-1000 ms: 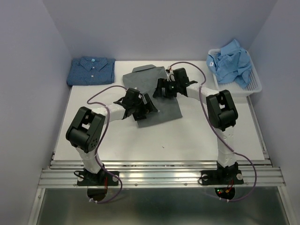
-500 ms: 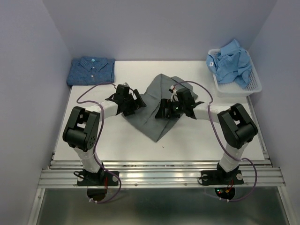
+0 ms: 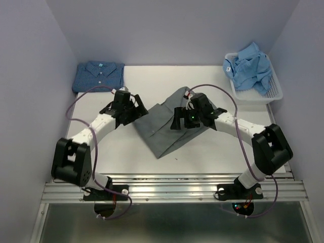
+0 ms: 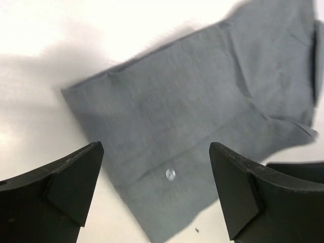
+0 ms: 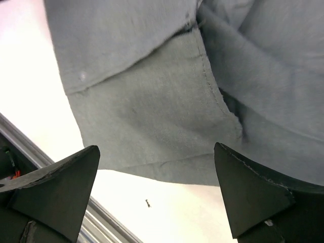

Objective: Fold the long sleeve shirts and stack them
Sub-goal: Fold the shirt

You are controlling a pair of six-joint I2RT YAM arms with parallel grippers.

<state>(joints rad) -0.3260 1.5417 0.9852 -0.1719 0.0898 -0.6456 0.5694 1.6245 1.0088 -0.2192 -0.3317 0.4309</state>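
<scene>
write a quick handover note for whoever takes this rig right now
Left tool: open, empty, over the grey shirt.
Right tool: open, empty, over the same shirt.
Grey shirt: mid-table, partly folded, askew.
Dark blue shirt: folded, far left corner.
Light blue shirt: crumpled in the basket, far right.
Done: dark blue shirt.
Left: finish grey, stack it, then fold and stack light blue.

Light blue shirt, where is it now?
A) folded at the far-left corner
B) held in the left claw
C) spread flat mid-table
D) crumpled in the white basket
D: the light blue shirt lies bunched up in the white mesh basket at the table's far right.
</scene>
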